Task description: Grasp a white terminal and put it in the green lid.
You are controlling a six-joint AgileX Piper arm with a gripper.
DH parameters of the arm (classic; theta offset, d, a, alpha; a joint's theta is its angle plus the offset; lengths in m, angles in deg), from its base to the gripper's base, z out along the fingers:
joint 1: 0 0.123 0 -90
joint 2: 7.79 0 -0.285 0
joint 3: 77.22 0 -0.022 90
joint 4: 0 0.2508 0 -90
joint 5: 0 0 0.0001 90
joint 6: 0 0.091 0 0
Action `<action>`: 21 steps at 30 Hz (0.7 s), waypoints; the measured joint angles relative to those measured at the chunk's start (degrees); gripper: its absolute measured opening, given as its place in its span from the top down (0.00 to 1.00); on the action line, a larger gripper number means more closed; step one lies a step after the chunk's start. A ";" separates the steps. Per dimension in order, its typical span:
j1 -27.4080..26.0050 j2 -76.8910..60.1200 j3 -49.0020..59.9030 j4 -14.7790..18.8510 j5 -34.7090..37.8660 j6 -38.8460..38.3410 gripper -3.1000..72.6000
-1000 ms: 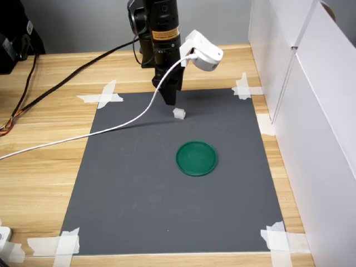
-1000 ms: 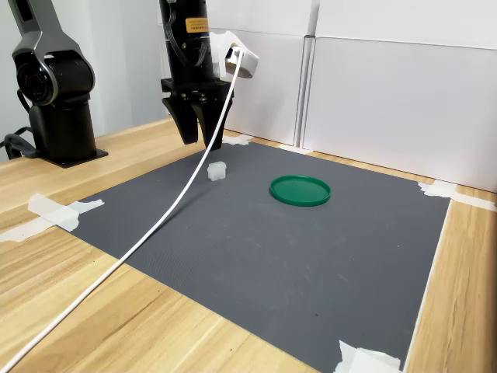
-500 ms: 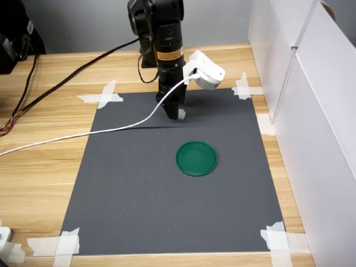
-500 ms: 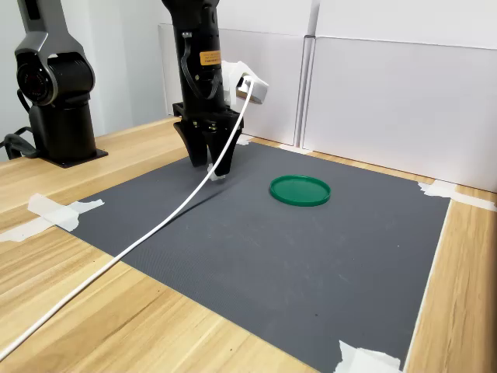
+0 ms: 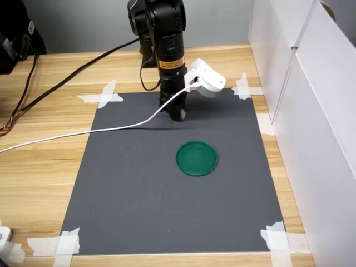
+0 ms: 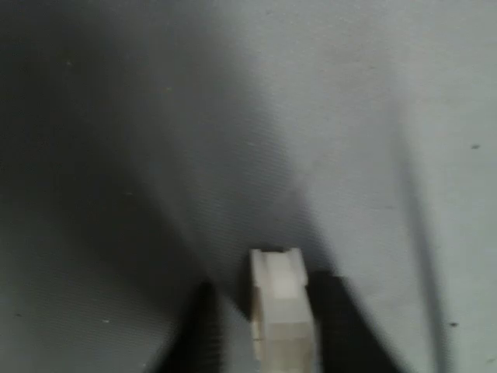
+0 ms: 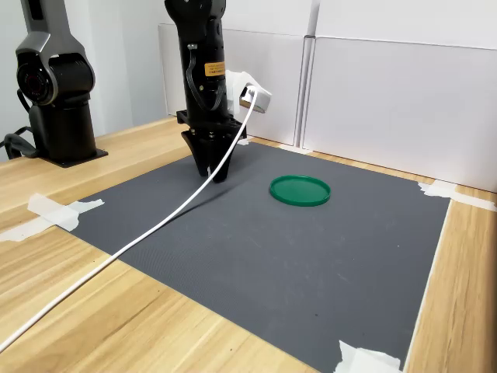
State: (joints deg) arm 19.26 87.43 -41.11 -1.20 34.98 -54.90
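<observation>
In the first exterior view, a white cable (image 5: 83, 132) trails in from the left across the wooden worktop (image 5: 44, 161) and the dark grey mat (image 5: 139, 189), up to the small white camera (image 5: 204, 80) on the black arm (image 5: 167, 39). The claw (image 5: 174, 113) is down at the mat, near the mat's far edge and just left of centre. In the wrist view the white terminal (image 6: 281, 307) stands on the mat between the two dark fingers (image 6: 198, 330), with a narrow gap visible on at least one side; so the claw is narrowly parted around the piece and, as far as can be told, not yet pinching it.

The step in hand looks like the grasp itself. To do it well, close slowly and squarely on the flat sides so the light block does not tip or squirt out, then lift straight up before travelling.

Further right and nearer the camera in the first exterior view lies the green lid (image 5: 196, 158), empty, apart from the claw. Carry low and release over its middle, inside the rim.
</observation>
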 joint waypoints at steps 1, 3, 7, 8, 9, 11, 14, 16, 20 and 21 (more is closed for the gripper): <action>0.00 0.00 -0.05 0.00 0.01 0.24 0.63; 0.00 0.04 -0.44 0.00 0.46 0.85 0.79; 0.00 -1.71 -4.12 0.79 4.10 2.59 0.84; 0.00 -2.45 -5.94 1.20 5.64 2.90 0.84; 0.00 -3.40 -8.53 1.96 7.85 3.04 0.84; 0.00 -4.23 -12.48 2.53 11.49 3.33 0.84; 0.00 -4.50 -20.23 3.39 18.18 4.62 0.84; 0.00 -4.50 -24.34 3.80 20.62 5.43 0.84; 0.00 -2.72 -32.99 3.90 26.15 8.22 0.84; 0.00 -1.89 -34.20 3.90 27.05 8.85 0.84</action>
State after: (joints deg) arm 19.26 85.54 -75.31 2.70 62.03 -46.05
